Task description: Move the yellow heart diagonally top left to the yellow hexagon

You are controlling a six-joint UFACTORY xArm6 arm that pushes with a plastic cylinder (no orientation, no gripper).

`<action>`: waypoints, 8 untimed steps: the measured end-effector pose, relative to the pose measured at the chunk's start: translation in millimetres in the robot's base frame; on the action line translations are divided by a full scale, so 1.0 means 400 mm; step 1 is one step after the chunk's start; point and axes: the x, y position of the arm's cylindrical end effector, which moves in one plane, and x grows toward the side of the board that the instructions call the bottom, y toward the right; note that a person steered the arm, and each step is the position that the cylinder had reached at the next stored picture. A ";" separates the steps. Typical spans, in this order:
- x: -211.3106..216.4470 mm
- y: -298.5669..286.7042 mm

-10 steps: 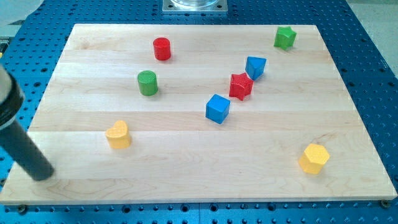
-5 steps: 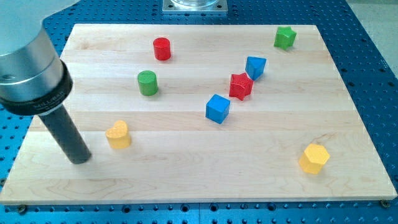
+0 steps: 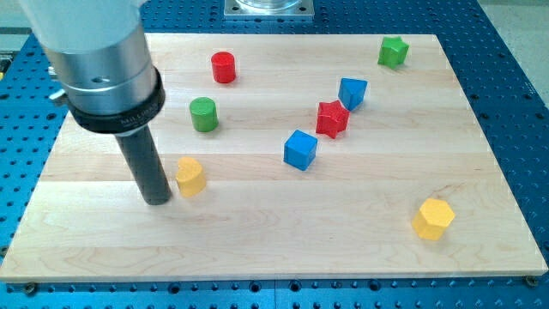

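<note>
The arm shows as 1 broad cylinder of brushed silver-grey metal, cut off by the view's top edge; a wide matte-black collar rings its lower end, with faint pale lettering too small to read; a small metal stub sticks out at the collar's left side; below the collar hangs 1 straight, smooth rod (image 3: 146, 165), dark grey to black, far narrower than the collar; my tip (image 3: 158, 201) is its flat, plain lower end.
</note>
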 end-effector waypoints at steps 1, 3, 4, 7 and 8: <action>-0.001 0.140; 0.047 -0.095; -0.059 -0.026; -0.125 0.151; -0.121 0.177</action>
